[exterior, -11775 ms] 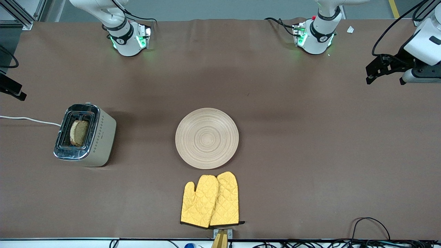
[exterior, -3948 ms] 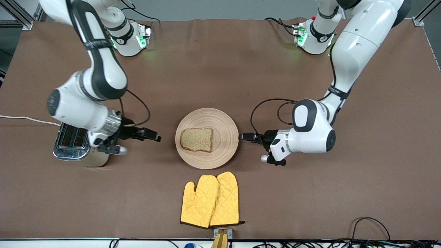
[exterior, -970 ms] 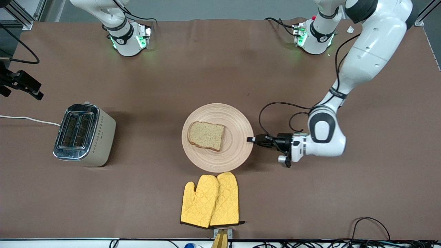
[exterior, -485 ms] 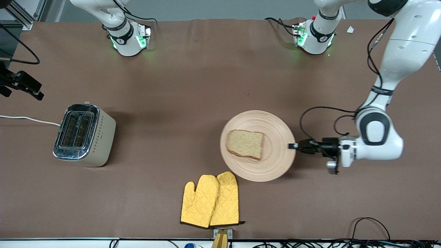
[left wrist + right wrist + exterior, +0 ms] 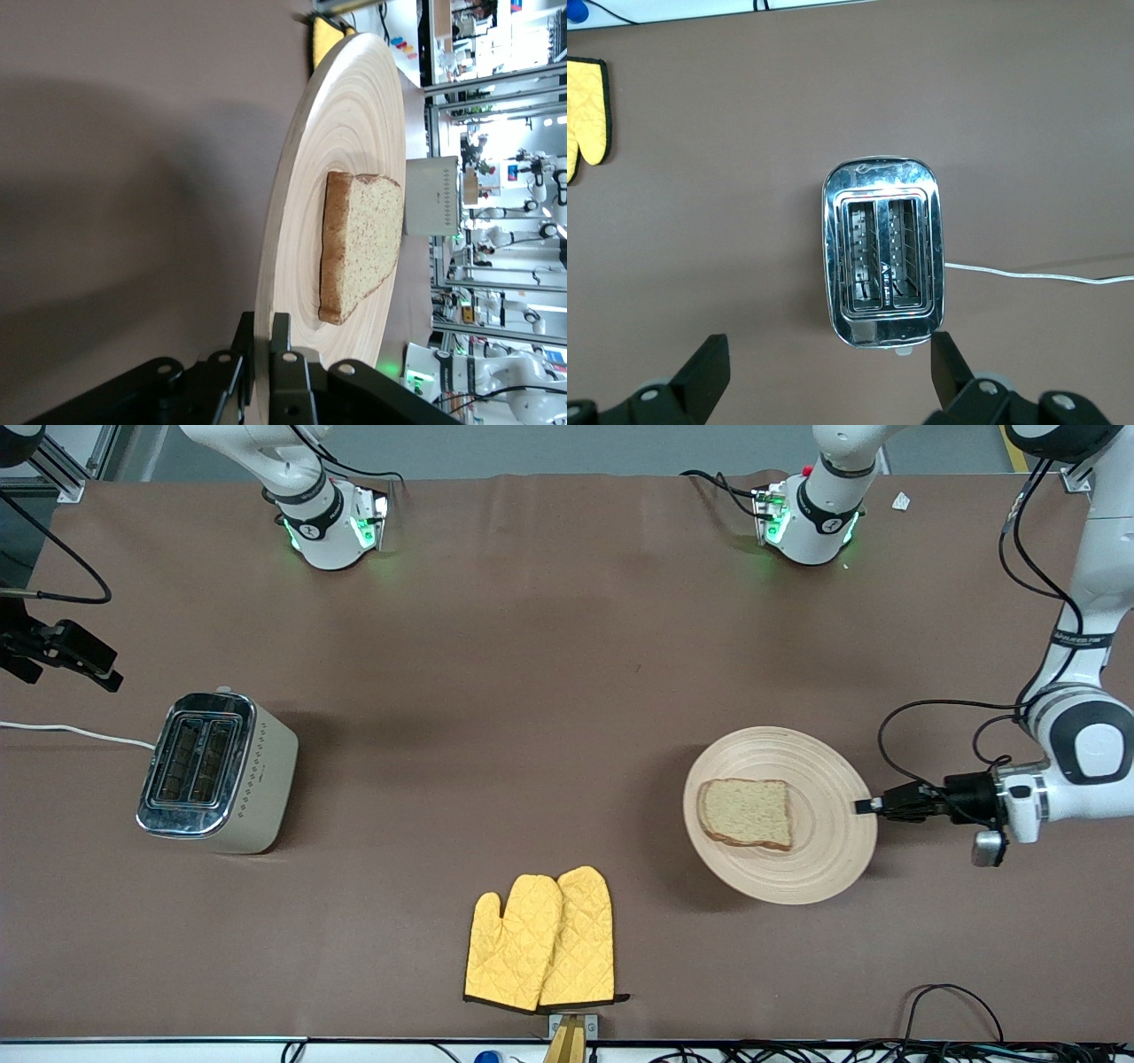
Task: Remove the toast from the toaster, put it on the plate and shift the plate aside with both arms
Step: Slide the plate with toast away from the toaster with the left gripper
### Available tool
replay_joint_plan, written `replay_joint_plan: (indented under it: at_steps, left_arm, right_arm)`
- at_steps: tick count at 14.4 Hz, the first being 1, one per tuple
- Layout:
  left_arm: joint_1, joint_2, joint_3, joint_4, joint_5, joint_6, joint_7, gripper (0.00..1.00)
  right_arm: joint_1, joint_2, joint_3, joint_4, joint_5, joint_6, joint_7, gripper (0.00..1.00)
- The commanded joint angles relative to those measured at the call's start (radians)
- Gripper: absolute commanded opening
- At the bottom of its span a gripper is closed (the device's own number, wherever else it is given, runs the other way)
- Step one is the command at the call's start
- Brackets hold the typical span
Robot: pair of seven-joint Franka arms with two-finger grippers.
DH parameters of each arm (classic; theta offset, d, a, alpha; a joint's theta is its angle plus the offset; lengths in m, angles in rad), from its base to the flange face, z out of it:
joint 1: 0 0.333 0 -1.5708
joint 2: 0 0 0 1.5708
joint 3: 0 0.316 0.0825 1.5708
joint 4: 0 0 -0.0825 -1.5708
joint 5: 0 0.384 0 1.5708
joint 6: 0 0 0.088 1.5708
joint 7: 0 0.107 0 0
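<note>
The plate (image 5: pixel 824 859) carries the toast (image 5: pixel 746 812) and is toward the left arm's end of the table. It seems lifted a little, with its shadow on the cloth. My left gripper (image 5: pixel 864 807) is shut on the plate's rim at the edge toward the left arm's end. In the left wrist view the plate (image 5: pixel 345 133) runs away from the left gripper (image 5: pixel 264 341), whose jaws pinch the rim, and the toast (image 5: pixel 359 243) lies flat near the middle. My right gripper (image 5: pixel 69 666) is open and empty, high over the right arm's end of the table. It also shows in the right wrist view (image 5: pixel 828 372).
A steel toaster (image 5: pixel 217 772) with both slots empty stands toward the right arm's end, its white cord leading off the table; it also shows in the right wrist view (image 5: pixel 884 252). A pair of yellow oven mitts (image 5: pixel 542 941) lies near the front edge.
My left gripper has carried the plate with the toast from the table's middle toward the left arm's end. The right gripper has barely moved.
</note>
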Motion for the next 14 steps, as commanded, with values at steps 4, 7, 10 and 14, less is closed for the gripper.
replay_joint_plan:
  at_steps: [4,7,10,14]
  left_arm:
    - [0.159,0.048,-0.007,0.007,0.082,-0.031,0.033,0.01]
    - [0.219,0.114,0.001,0.064,0.088,-0.031,0.032,0.02]
    - [0.223,0.144,0.028,0.086,0.111,-0.031,0.031,0.04]
    - [0.210,0.178,0.044,0.101,0.116,-0.019,0.021,0.20]
  right_arm:
    - [-0.021,-0.014,0.016,-0.029,0.022,0.001,0.006,1.00]
    - [-0.022,-0.016,0.014,-0.043,0.022,-0.006,0.006,1.00]
    - [-0.022,-0.016,0.013,-0.041,0.022,-0.003,0.004,1.00]
    - [-0.022,-0.016,0.011,-0.041,0.022,0.005,0.004,1.00]
